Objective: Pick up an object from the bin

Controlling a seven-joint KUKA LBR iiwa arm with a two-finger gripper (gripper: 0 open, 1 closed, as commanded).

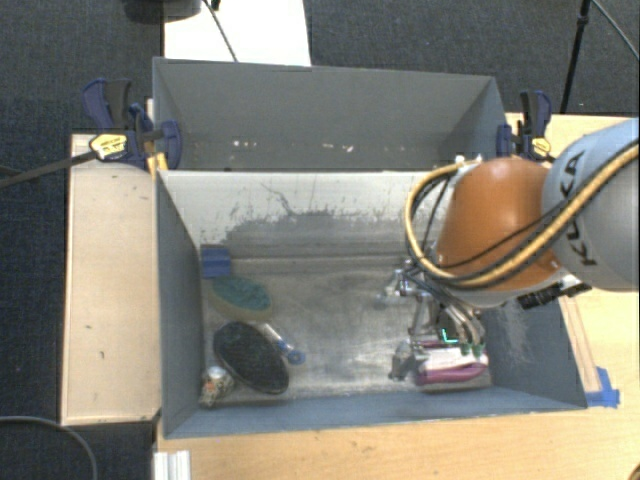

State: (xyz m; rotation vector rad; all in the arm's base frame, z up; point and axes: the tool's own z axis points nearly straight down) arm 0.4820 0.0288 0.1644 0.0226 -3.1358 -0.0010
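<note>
The arm's smooth orange cover (pixel 495 218), looped with cables, stood nearest the lens. Below it the pincer (pixel 440 358) hung low in the lower-right part of the grey metal bin (pixel 330 118), right over a magenta-and-white boxy packet (pixel 455 373) on the scuffed floor. How wide the pincer stood could not be told. This was likely the grasp step, and the next move called for closing squarely on the packet and lifting. A black oval brush (pixel 250 358), a teal pad (pixel 243 293) and a blue block (pixel 215 262) lay well apart at left.

My bin (pixel 330 148) is plain grey, its floor scuffed pale. Toward nine o'clock lie a blue block (pixel 215 261) and a teal oval pad (pixel 243 293); toward eight, a black oval brush (pixel 250 357). At four o'clock lies a magenta thing (pixel 455 372). My wrist cover (pixel 495 218) is orange.
</note>
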